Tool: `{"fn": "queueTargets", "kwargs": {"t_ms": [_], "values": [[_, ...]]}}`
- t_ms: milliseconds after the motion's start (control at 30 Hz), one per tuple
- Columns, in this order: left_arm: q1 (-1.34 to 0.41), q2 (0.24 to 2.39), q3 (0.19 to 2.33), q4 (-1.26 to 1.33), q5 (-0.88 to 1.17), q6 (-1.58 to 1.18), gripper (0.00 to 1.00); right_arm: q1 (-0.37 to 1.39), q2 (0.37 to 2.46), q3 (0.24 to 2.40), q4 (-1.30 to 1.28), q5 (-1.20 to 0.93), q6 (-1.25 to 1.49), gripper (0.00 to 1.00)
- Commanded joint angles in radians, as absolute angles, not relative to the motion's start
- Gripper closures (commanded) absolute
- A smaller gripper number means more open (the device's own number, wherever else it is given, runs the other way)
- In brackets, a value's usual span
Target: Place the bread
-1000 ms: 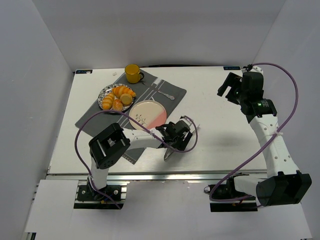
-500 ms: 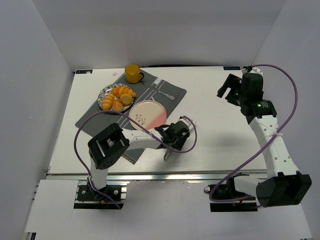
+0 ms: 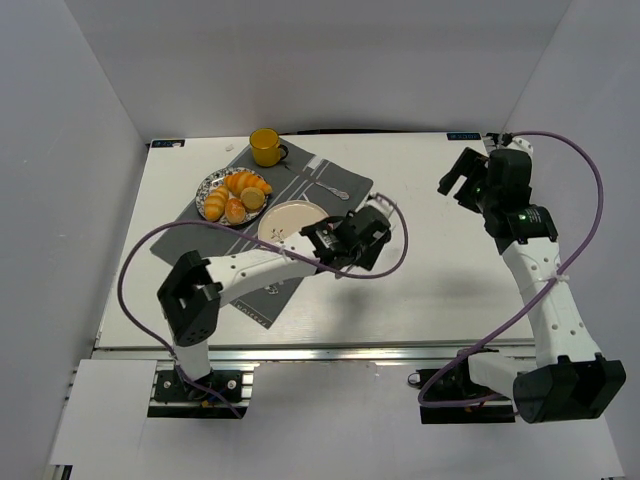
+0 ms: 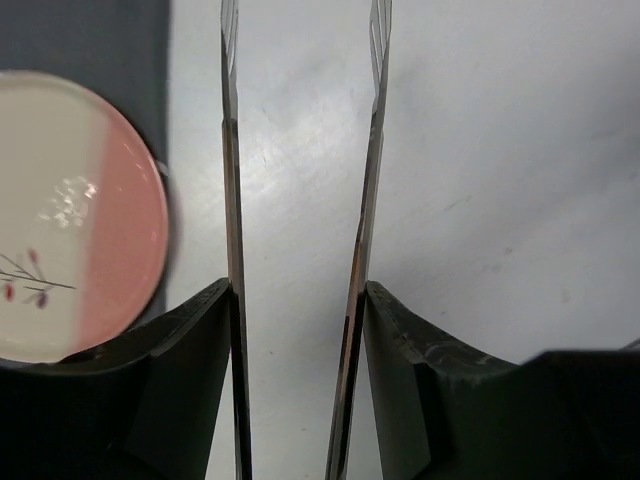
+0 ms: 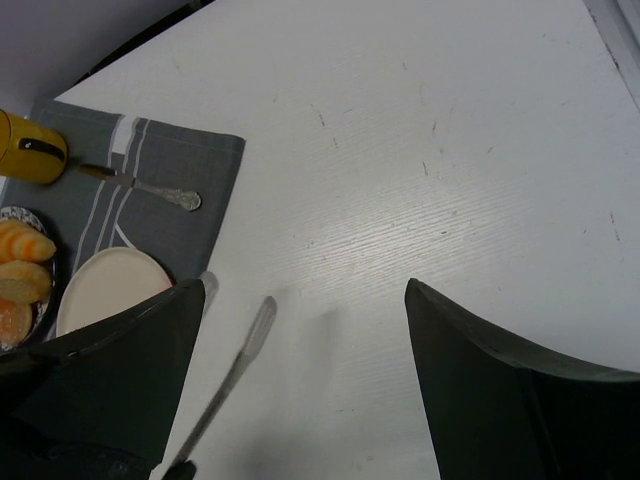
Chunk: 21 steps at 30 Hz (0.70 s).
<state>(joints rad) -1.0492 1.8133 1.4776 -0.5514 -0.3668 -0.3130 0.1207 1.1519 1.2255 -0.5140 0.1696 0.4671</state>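
Observation:
Several golden bread rolls [image 3: 236, 194] lie on a patterned plate [image 3: 208, 185] at the back left, also seen at the left edge of the right wrist view [image 5: 18, 275]. Beside it sits an empty pink and cream plate [image 3: 285, 220] [image 4: 70, 215] [image 5: 105, 278]. My left gripper [image 3: 352, 240] [image 4: 298, 290] is shut on metal tongs [image 4: 232, 200] [image 5: 235, 370], whose two arms stand apart and point away over bare table just right of that plate. My right gripper [image 3: 465, 180] [image 5: 305, 290] hangs open and empty over the back right of the table.
A grey placemat [image 3: 185, 235] lies under both plates. A yellow mug [image 3: 265, 146] [image 5: 30, 148] stands at its far edge, with a silver utensil [image 3: 325, 185] [image 5: 150, 185] to the right. White walls enclose the table on three sides.
My left arm has lifted the tongs up from the table at the right side of the pink plate, the tongs now pointing away. The right arm has barely moved.

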Motion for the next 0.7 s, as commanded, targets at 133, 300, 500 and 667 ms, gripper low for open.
{"fn": "queueTargets", "kwargs": {"t_ms": [133, 300, 500, 667], "values": [[-0.964, 1.643, 1.608, -0.704, -0.485, -0.304, 0.37, 0.106, 1.078, 1.204, -0.448, 0.224, 0.499, 0.12], [-0.757, 1.563, 1.563, -0.707, -0.437, -0.322, 0.36, 0.103, 1.075, 1.198, -0.446, 0.206, 0.499, 0.12], [-0.536, 1.56, 1.594, -0.785, -0.439, -0.327, 0.36, 0.101, 1.078, 1.172, -0.42, 0.157, 0.505, 0.12], [-0.427, 1.581, 1.638, -0.847, -0.439, -0.359, 0.36, 0.101, 1.08, 1.14, -0.393, 0.12, 0.512, 0.13]]}}
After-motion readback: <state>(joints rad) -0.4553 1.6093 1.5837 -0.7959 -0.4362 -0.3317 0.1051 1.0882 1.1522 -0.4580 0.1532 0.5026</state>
